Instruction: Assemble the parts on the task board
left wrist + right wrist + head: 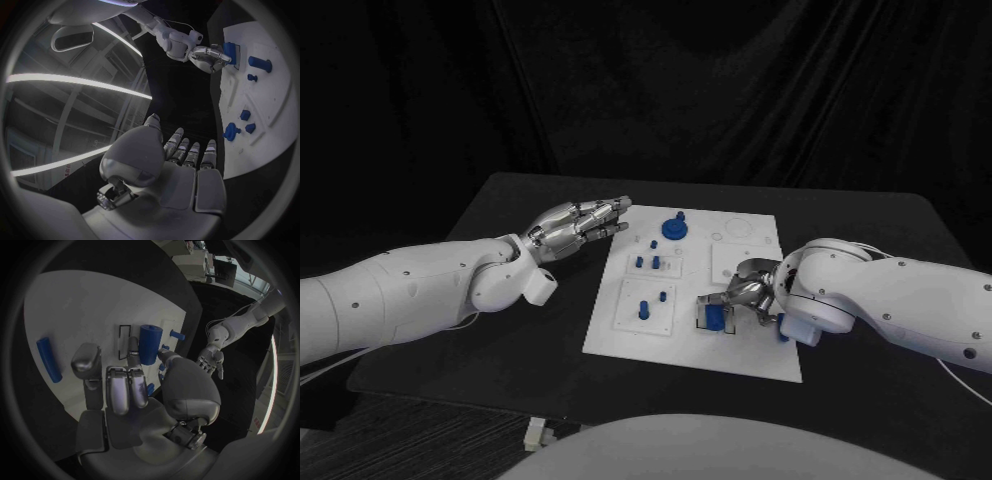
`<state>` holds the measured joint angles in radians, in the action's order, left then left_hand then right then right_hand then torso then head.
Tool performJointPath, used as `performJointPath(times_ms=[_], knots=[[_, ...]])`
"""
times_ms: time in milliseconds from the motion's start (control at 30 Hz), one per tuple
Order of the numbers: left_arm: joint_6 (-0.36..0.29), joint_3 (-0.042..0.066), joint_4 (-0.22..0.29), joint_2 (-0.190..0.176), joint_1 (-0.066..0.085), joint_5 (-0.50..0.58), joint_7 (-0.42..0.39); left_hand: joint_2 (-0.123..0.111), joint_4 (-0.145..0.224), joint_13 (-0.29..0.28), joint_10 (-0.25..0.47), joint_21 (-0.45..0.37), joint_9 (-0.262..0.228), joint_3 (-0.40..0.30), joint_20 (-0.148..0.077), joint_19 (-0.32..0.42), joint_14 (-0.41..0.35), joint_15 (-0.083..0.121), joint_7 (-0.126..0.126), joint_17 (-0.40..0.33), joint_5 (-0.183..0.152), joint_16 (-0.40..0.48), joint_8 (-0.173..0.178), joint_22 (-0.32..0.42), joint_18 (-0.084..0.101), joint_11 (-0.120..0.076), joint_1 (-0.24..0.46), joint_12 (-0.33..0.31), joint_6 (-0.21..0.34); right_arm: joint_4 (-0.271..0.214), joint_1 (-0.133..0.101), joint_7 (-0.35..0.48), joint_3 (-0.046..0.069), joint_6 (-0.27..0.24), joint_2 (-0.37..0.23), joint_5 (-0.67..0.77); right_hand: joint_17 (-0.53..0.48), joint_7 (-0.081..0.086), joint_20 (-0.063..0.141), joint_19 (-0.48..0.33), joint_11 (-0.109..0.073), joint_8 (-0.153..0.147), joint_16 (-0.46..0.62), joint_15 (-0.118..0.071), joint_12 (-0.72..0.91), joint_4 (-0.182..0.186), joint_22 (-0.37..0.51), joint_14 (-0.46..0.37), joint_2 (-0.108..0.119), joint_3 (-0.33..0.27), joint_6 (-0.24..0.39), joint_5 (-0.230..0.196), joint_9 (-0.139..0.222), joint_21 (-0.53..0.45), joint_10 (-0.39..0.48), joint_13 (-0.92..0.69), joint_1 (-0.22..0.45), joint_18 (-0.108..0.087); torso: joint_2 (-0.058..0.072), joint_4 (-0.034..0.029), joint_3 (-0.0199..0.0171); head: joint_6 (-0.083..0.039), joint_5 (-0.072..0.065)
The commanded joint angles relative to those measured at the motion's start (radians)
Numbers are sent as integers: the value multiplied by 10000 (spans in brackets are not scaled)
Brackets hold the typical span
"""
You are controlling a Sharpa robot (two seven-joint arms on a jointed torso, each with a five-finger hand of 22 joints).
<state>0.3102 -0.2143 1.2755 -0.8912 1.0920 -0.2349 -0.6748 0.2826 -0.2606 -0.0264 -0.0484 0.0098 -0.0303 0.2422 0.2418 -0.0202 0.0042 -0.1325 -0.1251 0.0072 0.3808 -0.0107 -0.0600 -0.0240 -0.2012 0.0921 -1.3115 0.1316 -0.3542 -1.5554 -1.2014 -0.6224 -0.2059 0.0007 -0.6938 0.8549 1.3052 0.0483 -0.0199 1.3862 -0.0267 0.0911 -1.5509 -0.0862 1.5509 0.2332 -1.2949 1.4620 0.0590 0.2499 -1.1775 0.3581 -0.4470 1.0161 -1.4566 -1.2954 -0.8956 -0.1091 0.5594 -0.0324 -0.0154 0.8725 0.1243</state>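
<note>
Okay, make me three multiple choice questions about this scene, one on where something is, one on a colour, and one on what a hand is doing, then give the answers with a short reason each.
1. Where is the left hand?
A. at the task board's far left corner
B. over the board's near right corner
C. off the table's near edge

2. What colour are the parts on the task board?
A. red
B. blue
C. yellow

3. What is the right hand doing?
A. lying flat on bare table
B. raised high, holding nothing
C. holding a blue cylinder at the board

Answers: 1 A, the head view shows its fingers by that corner. 2 B, every piece is blue. 3 C, the right wrist view shows fingers around the cylinder.
</note>
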Motion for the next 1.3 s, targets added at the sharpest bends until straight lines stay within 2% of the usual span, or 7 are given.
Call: performJointPath(times_ms=[33,400,900,1133,1300], knots=[[173,10,0,11,-19,53,-66,-17,-22,3,18,60,-141,-255,80,15,84,-61,7,-10,153,7,-144,-153,219,98,-217,151,-101,21,36,-161,-4,-243,-27,84,2656,-100,-39,32,-73,171,-199,-30,199,111,-1286,1088,-188,468,-66,-58,-127,-257,-1142,-2754,182,8,7,-7,0,1,6],[254,9,-36,41,-31,53,22,-4,-17,2,17,62,-140,-271,97,12,93,-103,3,-7,169,-1,-145,-155,223,99,-234,155,-95,5,38,-137,-4,-459,-55,86,2656,-99,-35,42,-75,165,-199,-33,199,131,-1287,1088,-249,496,-49,3,-128,-259,-1142,-2754,198,9,-3,-1,-1,1,8],[295,9,-44,40,-45,53,70,1,-13,3,19,63,-139,-281,111,10,101,-125,0,-4,176,-8,-148,-157,229,100,-246,152,-98,33,39,-123,-4,-487,-14,86,2656,-96,-32,60,-73,167,-199,-35,199,281,-1286,1088,-230,414,-43,-172,-136,-284,-1142,-2754,399,8,2,0,0,1,31],[312,9,-45,41,-51,53,90,3,-10,3,19,63,-139,-286,117,10,101,-132,-2,-4,181,-8,-148,-157,231,103,-252,152,-97,26,45,-126,-4,-356,23,86,2656,-93,-31,65,-71,158,-199,-35,199,191,-1286,1088,-89,372,-19,-227,-137,-297,-1142,-2754,344,7,0,-3,0,1,27],[320,9,-48,36,-54,53,108,3,-10,3,19,63,-139,-286,117,10,101,-132,-2,-4,181,-8,-148,-157,231,103,-252,152,-97,21,51,-128,-4,-268,44,87,2656,-77,-37,70,-57,139,-199,-26,199,185,-1284,1088,102,237,19,-482,-135,-331,-1142,-2754,417,6,3,-6,0,1,36]])
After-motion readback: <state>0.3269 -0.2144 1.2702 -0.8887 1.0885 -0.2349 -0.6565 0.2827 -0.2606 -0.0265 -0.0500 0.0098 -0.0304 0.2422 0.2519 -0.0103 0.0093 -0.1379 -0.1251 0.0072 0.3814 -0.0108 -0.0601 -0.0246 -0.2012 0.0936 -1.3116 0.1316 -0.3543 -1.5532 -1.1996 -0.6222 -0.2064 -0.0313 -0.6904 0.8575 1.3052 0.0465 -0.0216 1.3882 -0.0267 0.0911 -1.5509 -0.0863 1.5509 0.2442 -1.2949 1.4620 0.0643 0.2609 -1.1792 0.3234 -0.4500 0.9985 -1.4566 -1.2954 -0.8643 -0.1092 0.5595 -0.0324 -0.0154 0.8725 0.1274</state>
